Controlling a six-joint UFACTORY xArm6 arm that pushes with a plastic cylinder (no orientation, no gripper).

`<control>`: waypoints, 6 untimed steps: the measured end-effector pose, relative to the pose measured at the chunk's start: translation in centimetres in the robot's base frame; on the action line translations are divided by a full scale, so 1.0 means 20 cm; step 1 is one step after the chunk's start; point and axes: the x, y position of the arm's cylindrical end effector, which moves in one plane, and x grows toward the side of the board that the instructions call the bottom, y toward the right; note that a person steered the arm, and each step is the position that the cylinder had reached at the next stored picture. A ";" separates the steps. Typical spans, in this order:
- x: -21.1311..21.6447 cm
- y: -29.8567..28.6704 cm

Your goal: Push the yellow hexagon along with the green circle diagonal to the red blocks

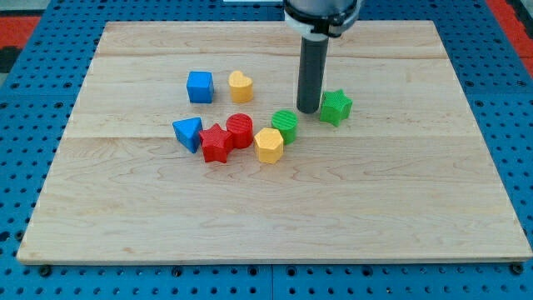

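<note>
Yellow hexagon block (269,144) sits a little to the view's left of the board's middle, touching the green circle block (285,124), which lies just up and to the view's right of it. Neither carries any writing, and no label or brand can be read anywhere in view. On the hexagon's other side stand the 2 red blocks: a red cylinder (240,130) close beside it and a red star (216,142) touching that cylinder. A blue triangular block (188,132) presses against the star from the view's left. Higher up are a blue cube (200,87) and a yellow heart-shaped block (241,85), near each other but apart. My tip (308,109) rests on the pale wooden board (400,208) between the green circle and a green star block (336,107), just beside both; the rod has no jaws, so it grasps nothing. Wide bare wood lies toward the view's bottom and right, and every block is well clear of the board's edges. Around the board runs a blue perforated table (25,150).
</note>
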 end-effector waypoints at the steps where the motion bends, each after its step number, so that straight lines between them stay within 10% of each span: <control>1: 0.28 -0.02; 2: 0.49 -0.28; 6: -0.06 -0.20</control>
